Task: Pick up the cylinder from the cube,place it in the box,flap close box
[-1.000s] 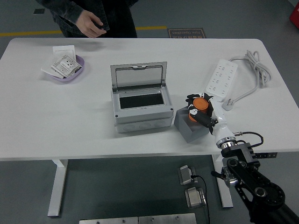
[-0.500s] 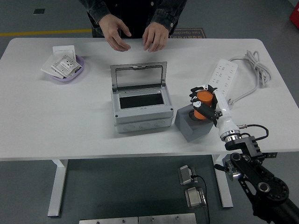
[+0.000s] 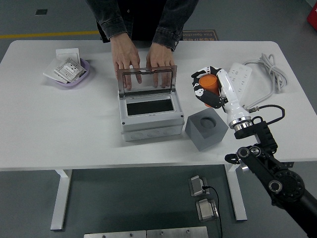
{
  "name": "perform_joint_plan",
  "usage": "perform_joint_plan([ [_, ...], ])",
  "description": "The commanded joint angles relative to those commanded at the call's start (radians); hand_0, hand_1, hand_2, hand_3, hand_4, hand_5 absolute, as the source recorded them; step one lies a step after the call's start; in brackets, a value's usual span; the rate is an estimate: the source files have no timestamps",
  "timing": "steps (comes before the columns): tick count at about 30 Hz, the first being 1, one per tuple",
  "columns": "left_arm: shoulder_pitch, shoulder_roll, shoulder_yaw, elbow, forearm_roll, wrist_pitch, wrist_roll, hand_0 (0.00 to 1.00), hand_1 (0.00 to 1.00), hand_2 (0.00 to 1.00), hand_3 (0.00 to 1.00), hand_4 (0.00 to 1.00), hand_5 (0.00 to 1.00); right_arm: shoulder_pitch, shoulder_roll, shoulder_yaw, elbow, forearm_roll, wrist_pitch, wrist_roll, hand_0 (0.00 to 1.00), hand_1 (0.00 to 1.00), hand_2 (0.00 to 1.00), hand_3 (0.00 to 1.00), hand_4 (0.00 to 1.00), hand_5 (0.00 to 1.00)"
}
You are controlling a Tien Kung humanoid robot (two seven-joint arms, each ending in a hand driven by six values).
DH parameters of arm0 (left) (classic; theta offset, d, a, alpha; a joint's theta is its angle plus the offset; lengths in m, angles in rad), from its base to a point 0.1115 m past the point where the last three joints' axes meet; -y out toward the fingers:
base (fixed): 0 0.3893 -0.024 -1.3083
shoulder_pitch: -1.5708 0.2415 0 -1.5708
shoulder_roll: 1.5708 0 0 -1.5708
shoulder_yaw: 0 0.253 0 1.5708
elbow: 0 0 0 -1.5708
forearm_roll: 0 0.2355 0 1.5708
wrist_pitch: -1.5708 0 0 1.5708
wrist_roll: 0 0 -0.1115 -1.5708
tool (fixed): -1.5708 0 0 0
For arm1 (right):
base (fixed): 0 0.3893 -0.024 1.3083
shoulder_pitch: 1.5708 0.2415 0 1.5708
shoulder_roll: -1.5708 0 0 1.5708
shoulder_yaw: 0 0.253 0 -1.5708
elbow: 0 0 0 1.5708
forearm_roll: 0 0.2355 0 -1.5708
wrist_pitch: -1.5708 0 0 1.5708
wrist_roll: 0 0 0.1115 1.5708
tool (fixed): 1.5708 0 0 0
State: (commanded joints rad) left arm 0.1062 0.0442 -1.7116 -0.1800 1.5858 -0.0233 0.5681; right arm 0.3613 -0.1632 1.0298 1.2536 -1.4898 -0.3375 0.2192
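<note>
Moved since half a second ago: right hand has lifted the cylinder off the cube and now holds it above the table, right of the box and just behind the cube.

Right hand: fingers clenched around the orange cylinder; arm enters from the lower right.

Cube: grey, round socket on top now vacant, standing just right of the box's front corner.

Box: grey, lid raised upright at the back, dark interior open to view.

Person: at the far side of the table; both hands, left-of-picture hand and the other, now laid against the back of the raised lid, where before they hovered clear of it.

Power strip: white, right of the box, just behind the right hand, cable coiled further right.

Dish: lilac, holding paper packets, well left of the box.

Table: white.
</note>
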Motion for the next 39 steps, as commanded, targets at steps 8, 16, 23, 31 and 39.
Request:
perform_joint_plan([
  [8,0.001,0.005,-0.015,0.000,0.013,-0.004,0.013,0.703,0.703,0.642,0.697,0.749,0.537,0.158,0.019,-0.162,-0.079,-0.169,0.016,-0.089,0.185,0.137,0.372,0.271,0.002,0.002],
  [16,0.001,0.011,-0.024,0.000,0.018,-0.006,0.022,0.703,0.704,0.641,0.698,0.749,0.537,0.303,0.062,-0.289,-0.186,-0.270,0.038,-0.138,0.168,0.135,0.370,0.270,0.002,0.002],
  [23,-0.001,0.015,-0.029,0.000,0.023,-0.007,0.026,0.704,0.705,0.643,0.698,0.749,0.538,0.402,0.112,-0.396,-0.300,-0.318,0.054,-0.169,0.168,0.135,0.371,0.269,0.002,0.002],
  [31,-0.005,0.023,-0.034,0.000,0.029,-0.007,0.030,0.704,0.704,0.643,0.698,0.749,0.537,0.472,0.162,-0.505,-0.412,-0.331,0.085,-0.199,0.168,0.138,0.371,0.269,0.002,0.002],
  [39,-0.007,0.025,-0.037,0.000,0.033,-0.007,0.030,0.704,0.705,0.642,0.698,0.749,0.537,0.495,0.163,-0.554,-0.479,-0.316,0.098,-0.203,0.168,0.139,0.375,0.272,0.002,0.002],
])
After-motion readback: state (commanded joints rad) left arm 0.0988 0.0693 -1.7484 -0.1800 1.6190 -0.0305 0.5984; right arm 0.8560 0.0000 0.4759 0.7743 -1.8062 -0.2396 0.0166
